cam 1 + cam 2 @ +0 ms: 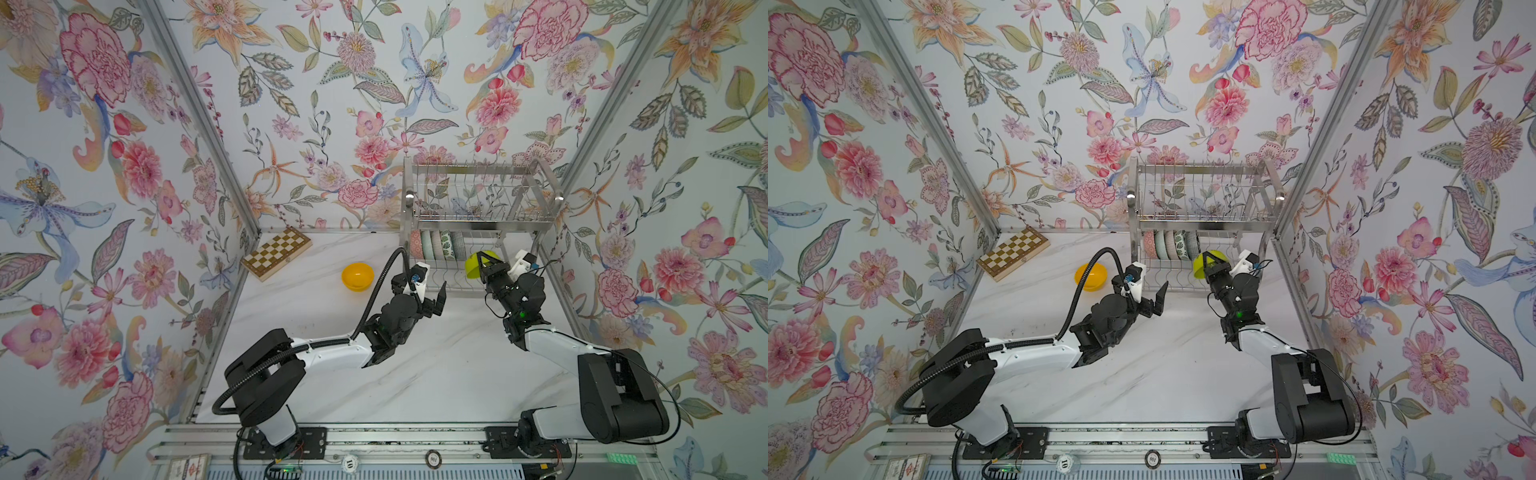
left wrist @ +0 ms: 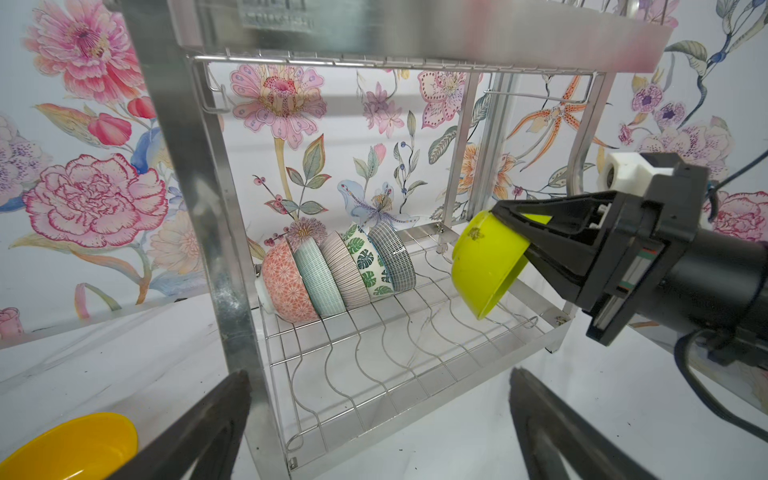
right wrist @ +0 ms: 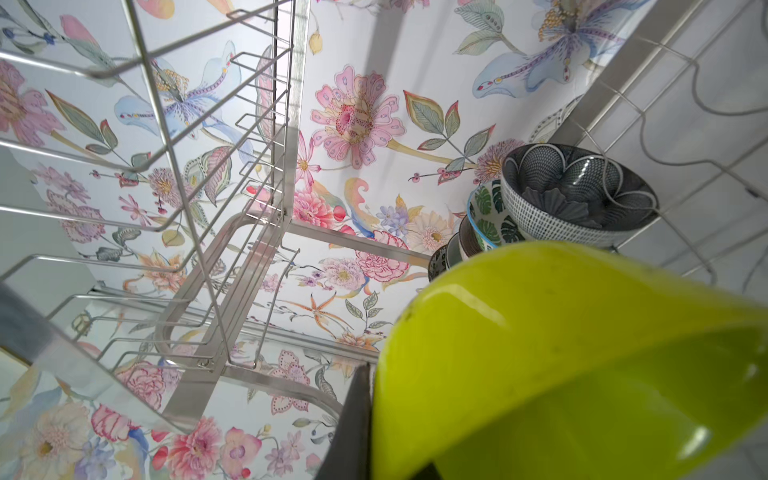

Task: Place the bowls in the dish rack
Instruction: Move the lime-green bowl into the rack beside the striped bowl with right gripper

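Observation:
The steel dish rack point(image 1: 478, 168) point(image 1: 1200, 168) stands at the back right. Several patterned bowls point(image 1: 436, 245) point(image 1: 1171, 245) point(image 2: 336, 274) stand on edge in a row on its lower shelf. My right gripper point(image 1: 482, 257) point(image 1: 1210, 258) point(image 2: 515, 232) is shut on the rim of the lime green bowl point(image 1: 473, 268) point(image 1: 1199, 266) point(image 2: 486, 262) point(image 3: 561, 353). It holds the bowl tilted just over the shelf, right of the row. An orange-yellow bowl point(image 1: 357, 276) point(image 1: 1091, 277) point(image 2: 70, 449) sits on the table left of the rack. My left gripper point(image 1: 430, 297) point(image 1: 1148, 299) point(image 2: 380, 376) stands open and empty before the rack.
A wooden chessboard point(image 1: 276, 253) point(image 1: 1013, 252) lies at the back left against the wall. The rack's flat leg point(image 2: 195, 208) rises close in front of my left gripper. The upper wire shelf point(image 3: 166, 166) hangs over the lime bowl. Floral walls close in three sides.

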Controlling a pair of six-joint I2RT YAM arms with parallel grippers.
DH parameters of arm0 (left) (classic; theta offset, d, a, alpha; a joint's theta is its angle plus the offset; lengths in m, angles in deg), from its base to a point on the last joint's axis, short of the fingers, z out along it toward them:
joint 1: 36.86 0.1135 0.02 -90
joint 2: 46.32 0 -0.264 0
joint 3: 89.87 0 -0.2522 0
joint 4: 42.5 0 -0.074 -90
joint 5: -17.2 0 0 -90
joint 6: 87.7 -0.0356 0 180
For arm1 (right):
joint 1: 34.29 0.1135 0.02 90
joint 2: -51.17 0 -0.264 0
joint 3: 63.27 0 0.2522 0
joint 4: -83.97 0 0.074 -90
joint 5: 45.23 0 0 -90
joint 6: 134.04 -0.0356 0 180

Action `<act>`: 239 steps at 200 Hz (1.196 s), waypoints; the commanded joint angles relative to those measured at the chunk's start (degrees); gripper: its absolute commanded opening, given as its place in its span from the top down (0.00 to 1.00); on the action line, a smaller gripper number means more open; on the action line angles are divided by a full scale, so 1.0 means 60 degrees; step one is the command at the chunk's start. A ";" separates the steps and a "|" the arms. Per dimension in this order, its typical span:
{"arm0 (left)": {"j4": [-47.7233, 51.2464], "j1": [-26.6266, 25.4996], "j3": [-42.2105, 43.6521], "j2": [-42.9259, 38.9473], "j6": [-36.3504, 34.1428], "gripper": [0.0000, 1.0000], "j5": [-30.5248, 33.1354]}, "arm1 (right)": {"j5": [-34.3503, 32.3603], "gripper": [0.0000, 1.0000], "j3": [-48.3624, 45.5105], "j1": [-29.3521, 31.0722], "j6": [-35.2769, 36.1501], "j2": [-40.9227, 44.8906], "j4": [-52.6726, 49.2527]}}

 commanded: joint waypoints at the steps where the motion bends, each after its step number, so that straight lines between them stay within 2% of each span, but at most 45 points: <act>1: 0.0325 0.0077 -0.0575 0.0534 0.0334 0.01 -0.0178 | 0.1400 1.00 0.0583 -0.0339 0.1430 -0.0516 0.0722; 79: 0.0830 -0.0062 -0.2213 0.2054 0.0228 0.01 0.0424 | 0.2586 1.00 0.1918 -0.1222 0.2094 -0.3314 0.2685; 148: 0.0984 -0.0114 -0.2546 0.2397 -0.0081 0.01 0.0581 | 0.3414 1.00 0.3407 -0.1865 0.1435 -0.5704 0.4420; 182: 0.1185 -0.0114 -0.2997 0.2705 -0.0310 0.01 0.0578 | 0.3740 1.00 0.4121 -0.1936 0.1290 -0.6284 0.4325; 239: 0.1611 -0.0116 -0.4101 0.3587 -0.1035 0.01 0.0925 | 0.3523 1.00 0.4451 -0.1828 0.1117 -0.6730 0.4391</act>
